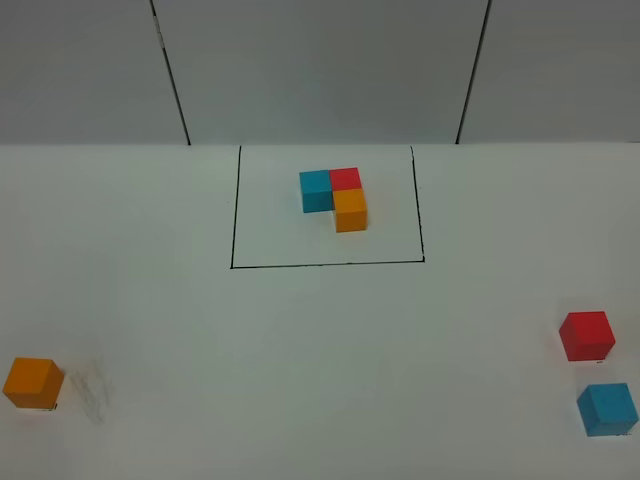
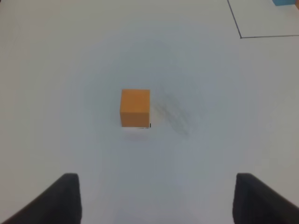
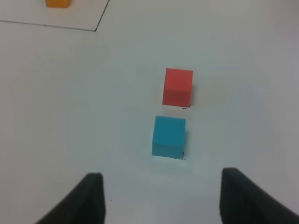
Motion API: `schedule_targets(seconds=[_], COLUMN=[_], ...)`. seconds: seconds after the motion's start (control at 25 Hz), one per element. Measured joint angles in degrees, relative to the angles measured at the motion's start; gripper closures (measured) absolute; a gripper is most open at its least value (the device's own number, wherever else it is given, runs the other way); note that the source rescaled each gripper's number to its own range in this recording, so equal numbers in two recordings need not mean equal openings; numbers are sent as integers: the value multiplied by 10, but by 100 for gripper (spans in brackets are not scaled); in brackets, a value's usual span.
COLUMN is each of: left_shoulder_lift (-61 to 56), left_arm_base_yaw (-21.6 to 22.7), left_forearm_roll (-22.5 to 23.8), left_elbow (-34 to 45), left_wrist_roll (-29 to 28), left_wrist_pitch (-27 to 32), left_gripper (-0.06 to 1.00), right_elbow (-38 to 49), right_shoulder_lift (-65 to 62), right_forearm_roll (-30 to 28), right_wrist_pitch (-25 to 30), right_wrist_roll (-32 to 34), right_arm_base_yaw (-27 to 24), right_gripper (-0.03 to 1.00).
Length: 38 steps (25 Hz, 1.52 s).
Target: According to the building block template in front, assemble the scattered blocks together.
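The building block template [image 1: 335, 197], an L of small blue, red and orange cubes, sits inside a thin black rectangle at the table's far middle. Of the scattered blocks, the orange block [image 1: 33, 383] [image 2: 135, 108] lies at the near left. The red block [image 1: 586, 335] [image 3: 178, 87] and the light blue block [image 1: 607, 409] [image 3: 169, 136] lie close together at the near right, not touching. My left gripper [image 2: 156, 176] is open, short of the orange block and holding nothing. My right gripper [image 3: 161, 172] is open just short of the blue block. Neither gripper shows in the exterior high view.
A faint grey smudge [image 1: 92, 390] [image 2: 173, 114] marks the white table beside the orange block. The black frame line [image 1: 325, 265] runs across the middle. A grey panelled wall [image 1: 320, 70] rises behind the table.
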Motion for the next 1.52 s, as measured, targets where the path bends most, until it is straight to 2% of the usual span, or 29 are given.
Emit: schedule_targets(seconds=[0.6, 0.68, 0.8, 0.92, 1.04, 1.52], left_shoulder_lift=[0, 0, 12, 49, 100, 383], left_arm_base_yaw=[0, 0, 0, 0, 0, 0], left_forearm_roll=[1, 7, 40, 87, 113, 121], left_elbow=[0, 0, -5, -26, -66, -242], left_wrist_roll=[-1, -5, -26, -45, -48, -50], left_wrist_pitch=[-12, -24, -32, -33, -26, 5], left_gripper=[45, 45, 47, 53, 59, 61], right_elbow=[0, 0, 0, 0, 0, 0], right_shoulder_lift=[0, 0, 0, 0, 0, 0], right_forearm_roll=[0, 0, 0, 0, 0, 0], right_wrist_pitch=[0, 0, 0, 0, 0, 0], right_wrist_roll=[0, 0, 0, 0, 0, 0], right_arm_base_yaw=[0, 0, 0, 0, 0, 0], right_gripper=[80, 80, 80, 80, 80, 80])
